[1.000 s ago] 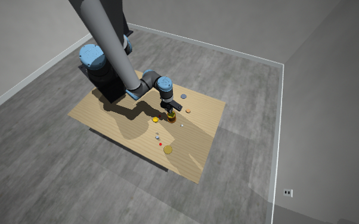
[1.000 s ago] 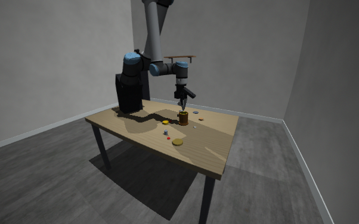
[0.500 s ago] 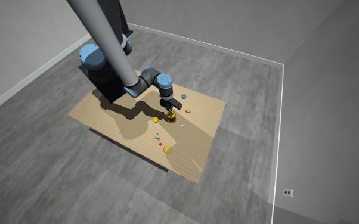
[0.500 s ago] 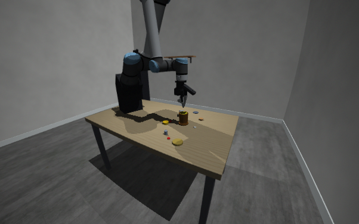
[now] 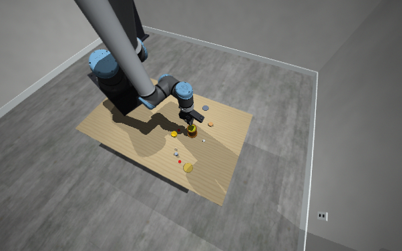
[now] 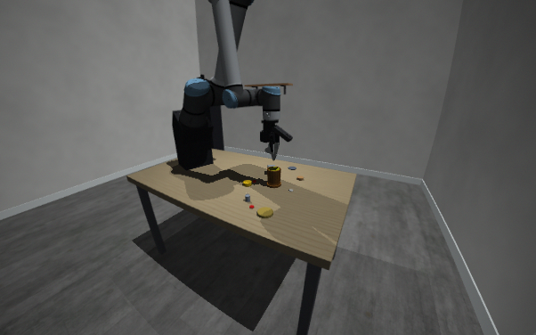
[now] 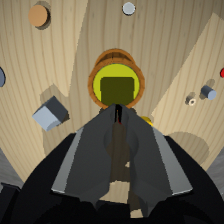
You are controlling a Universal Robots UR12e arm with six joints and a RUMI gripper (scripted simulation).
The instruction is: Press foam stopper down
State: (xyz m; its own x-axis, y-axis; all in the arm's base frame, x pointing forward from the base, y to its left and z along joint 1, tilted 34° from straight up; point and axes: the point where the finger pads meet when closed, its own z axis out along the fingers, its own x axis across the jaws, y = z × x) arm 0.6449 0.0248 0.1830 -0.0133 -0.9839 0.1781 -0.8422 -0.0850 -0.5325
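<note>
A brown jar (image 5: 191, 133) (image 6: 273, 179) (image 7: 116, 55) stands upright near the middle of the wooden table (image 5: 118, 123) (image 6: 318, 223). A yellow-green foam stopper (image 7: 101, 76) (image 5: 191, 128) fills its mouth, and the gripper's shadow falls on the stopper's middle. Nothing lies on the stopper. How its top stands against the rim I cannot tell. My gripper (image 5: 189, 124) (image 6: 273, 157) (image 7: 117, 105) is shut and empty. It points straight down and hangs a short way above the stopper without touching it.
A grey-blue cube (image 7: 50, 114) lies beside the jar. Around it are an orange disc (image 5: 210, 124) (image 6: 300, 178) (image 7: 38, 16), a grey disc (image 5: 205, 107) (image 6: 292, 167), a small yellow piece (image 5: 173, 133) (image 6: 247, 183), a large yellow disc (image 5: 187, 167) (image 6: 264, 212), a small grey cylinder (image 5: 176, 153) (image 6: 247, 197) (image 7: 207, 92) and a red dot (image 5: 179, 161) (image 6: 251, 207).
</note>
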